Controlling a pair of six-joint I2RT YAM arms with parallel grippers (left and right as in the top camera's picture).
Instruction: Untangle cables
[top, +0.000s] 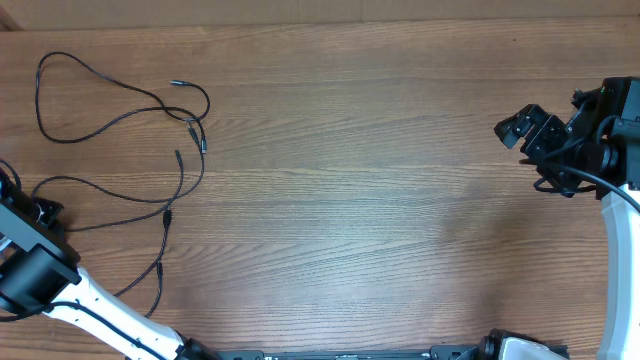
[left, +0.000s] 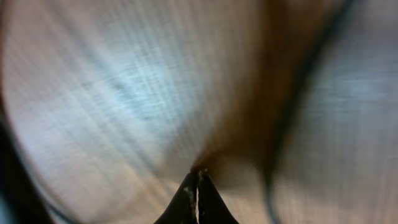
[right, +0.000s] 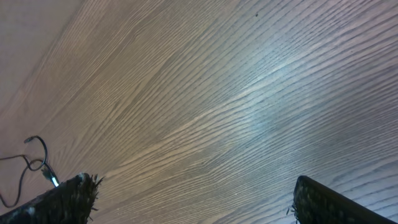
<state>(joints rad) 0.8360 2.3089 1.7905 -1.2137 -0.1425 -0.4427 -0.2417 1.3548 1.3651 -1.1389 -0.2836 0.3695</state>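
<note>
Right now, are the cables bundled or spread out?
Spread out. In the overhead view the cables lie in loose open loops on the table's left side, though strands cross in a few spots.

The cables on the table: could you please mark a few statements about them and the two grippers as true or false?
1. The cables lie on the left part of the table. True.
2. The right gripper is clamped on a cable. False: its fingers stand wide apart over bare wood at the right side, with nothing between them.
3. In the left wrist view, the left gripper has its fingertips together. True, though the blur hides whether a cord is pinched.
4. The cables are wound into one tight bundle. False: they spread out in loose loops that cross in places.
</note>
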